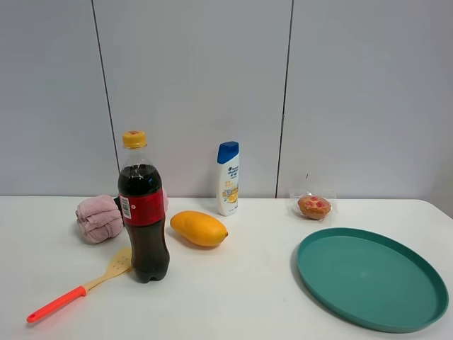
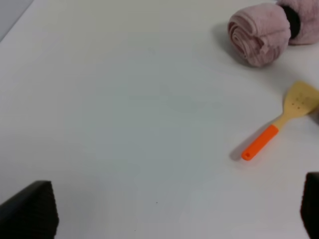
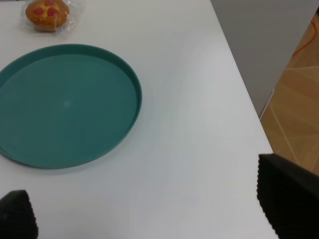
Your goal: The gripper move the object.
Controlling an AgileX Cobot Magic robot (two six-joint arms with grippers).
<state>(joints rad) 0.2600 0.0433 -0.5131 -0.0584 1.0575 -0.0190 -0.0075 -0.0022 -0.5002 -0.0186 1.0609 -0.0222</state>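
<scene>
White tabletop, grey panelled wall behind. In the high exterior view neither arm appears. The spatula lies flat at the lower left of the frame, red-orange handle toward the lower-left corner, tan blade up and to the right, tucked just beside the base of the cola bottle. A mango sits right of the bottle, a rolled pink towel to its left, a shampoo bottle behind. A teal plate occupies the lower right, a wrapped muffin above it.

Left wrist view: the left gripper shows only two dark finger ends at the bottom corners, set wide apart and holding nothing. The spatula lies at right of centre in the frame, well apart from the fingers, its long axis slanting from handle end lower left to blade upper right.

Right wrist view: the right gripper is likewise spread and empty, over bare table beside the plate; no spatula is in sight.

Judgement: the left arm is the nearer and better placed.
</scene>
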